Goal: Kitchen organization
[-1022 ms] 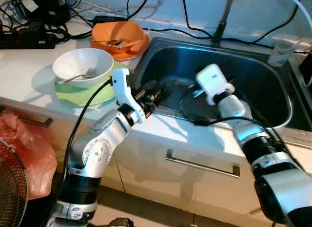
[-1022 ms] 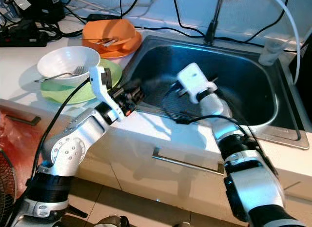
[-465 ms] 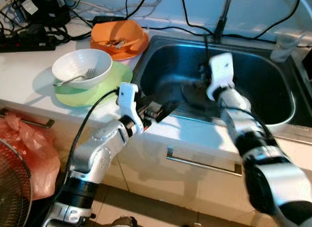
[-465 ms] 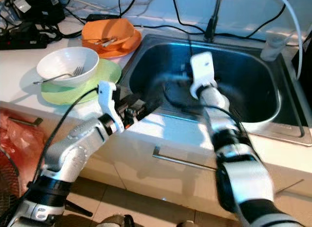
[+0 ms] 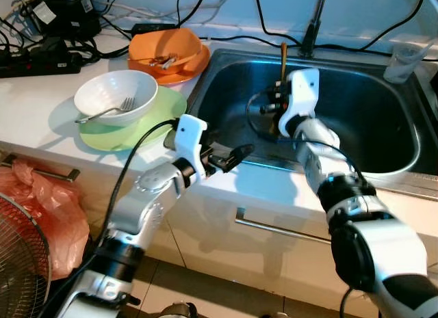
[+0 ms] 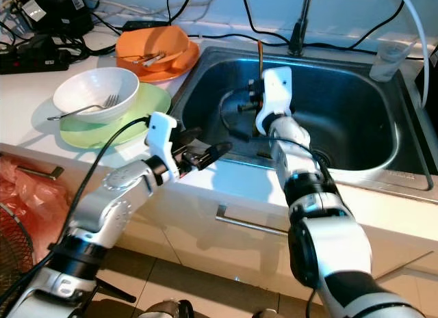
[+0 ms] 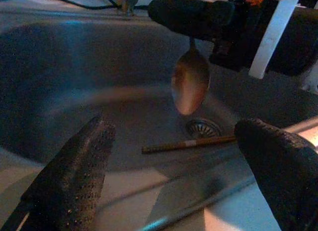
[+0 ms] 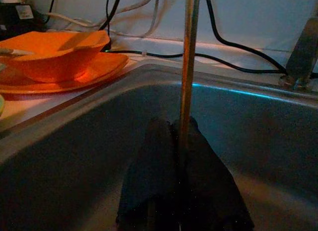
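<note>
My right gripper (image 5: 272,107) hangs above the steel sink (image 5: 226,65), shut on a spoon (image 7: 190,82). The spoon's brown handle (image 5: 282,55) points straight up and its bowl hangs down over the basin. In the right wrist view the handle (image 8: 188,67) rises from between the closed fingers (image 8: 159,146). A brown stick (image 7: 189,143) lies on the sink floor beside the drain (image 7: 202,127). My left gripper (image 5: 231,155) is open at the sink's front rim, holding nothing.
A white bowl (image 5: 115,96) with a fork (image 5: 106,109) stands on a green plate (image 5: 159,111) left of the sink. Behind it an orange bowl (image 5: 168,50) holds cutlery. Cables and a power strip (image 5: 34,48) crowd the back; a faucet (image 5: 311,24) and a cup (image 5: 404,60) stand behind the sink.
My right gripper has shifted a little toward the back and turned, with the spoon now upright in it. The left gripper slid a little right along the front rim.
</note>
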You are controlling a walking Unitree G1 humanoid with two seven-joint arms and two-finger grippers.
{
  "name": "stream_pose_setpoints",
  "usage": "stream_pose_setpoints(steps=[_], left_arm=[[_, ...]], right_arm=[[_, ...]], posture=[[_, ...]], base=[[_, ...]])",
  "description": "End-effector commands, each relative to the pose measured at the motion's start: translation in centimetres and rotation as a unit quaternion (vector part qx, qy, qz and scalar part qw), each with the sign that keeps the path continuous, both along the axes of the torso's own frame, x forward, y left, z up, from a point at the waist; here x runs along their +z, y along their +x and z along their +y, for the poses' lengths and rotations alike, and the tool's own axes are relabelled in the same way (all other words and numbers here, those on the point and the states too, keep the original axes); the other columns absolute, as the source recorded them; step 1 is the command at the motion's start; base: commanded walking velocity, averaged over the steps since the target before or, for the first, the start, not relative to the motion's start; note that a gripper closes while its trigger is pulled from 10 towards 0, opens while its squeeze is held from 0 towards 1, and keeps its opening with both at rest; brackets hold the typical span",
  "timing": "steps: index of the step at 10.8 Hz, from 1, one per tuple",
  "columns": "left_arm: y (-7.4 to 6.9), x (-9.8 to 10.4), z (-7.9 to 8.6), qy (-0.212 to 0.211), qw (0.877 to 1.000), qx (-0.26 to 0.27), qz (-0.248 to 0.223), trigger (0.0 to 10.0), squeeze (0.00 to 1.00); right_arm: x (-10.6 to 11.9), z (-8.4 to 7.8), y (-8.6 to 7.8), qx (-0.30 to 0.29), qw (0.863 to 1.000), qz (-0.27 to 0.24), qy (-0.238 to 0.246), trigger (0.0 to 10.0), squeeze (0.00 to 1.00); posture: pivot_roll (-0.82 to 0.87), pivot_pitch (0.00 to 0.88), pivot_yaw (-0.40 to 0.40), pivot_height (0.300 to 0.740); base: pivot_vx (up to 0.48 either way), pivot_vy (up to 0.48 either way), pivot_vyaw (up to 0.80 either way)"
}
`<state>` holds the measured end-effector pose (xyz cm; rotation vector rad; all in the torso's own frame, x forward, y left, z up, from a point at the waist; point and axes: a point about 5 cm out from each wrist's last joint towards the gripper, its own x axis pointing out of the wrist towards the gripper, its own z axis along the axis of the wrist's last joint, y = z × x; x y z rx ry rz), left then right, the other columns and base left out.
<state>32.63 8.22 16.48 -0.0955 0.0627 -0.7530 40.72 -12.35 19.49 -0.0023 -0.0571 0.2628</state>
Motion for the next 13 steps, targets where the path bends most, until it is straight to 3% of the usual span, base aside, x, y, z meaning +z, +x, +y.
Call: stream_pose_setpoints(steps=[1, 5, 6, 12, 13], left_arm=[[0.3, 0.3, 0.0, 0.008, 1.0, 0.001, -0.012, 10.0, 1.0], [1.9, 1.1, 0.6, 0.013, 0.998, 0.036, -0.039, 10.0, 1.0], [2.0, 1.3, 0.5, 0.011, 0.998, 0.036, -0.044, 10.0, 1.0], [2.2, 1.3, 0.5, 0.01, 0.998, 0.038, -0.055, 10.0, 1.0], [2.4, 2.1, 0.9, 0.017, 0.995, 0.059, -0.082, 10.0, 1.0]], right_arm=[[0.2, 0.0, 0.2, -0.006, 1.0, 0.013, 0.011, 10.0, 0.0], [-0.6, 0.5, 0.2, 0.002, 0.999, 0.039, 0.011, 10.0, 0.0], [-0.9, 0.5, 0.1, 0.003, 0.999, 0.045, 0.01, 10.0, 1.0], [-1.2, 0.8, 0.0, 0.015, 0.998, 0.055, 0.009, 10.0, 1.0], [-0.8, 0.6, 0.1, 0.014, 0.999, 0.046, 0.016, 10.0, 1.0]], posture=[[0.07, 0.09, 0.071, 0.74], [0.07, 0.087, 0.069, 0.74], [0.07, 0.087, 0.069, 0.74], [0.07, 0.078, 0.06, 0.74], [0.07, 0.075, 0.058, 0.74]], base=[[0.0, 0.0, 0.0], [0.0, 0.0, 0.0], [0.0, 0.0, 0.0], [0.0, 0.0, 0.0], [0.0, 0.0, 0.0]])
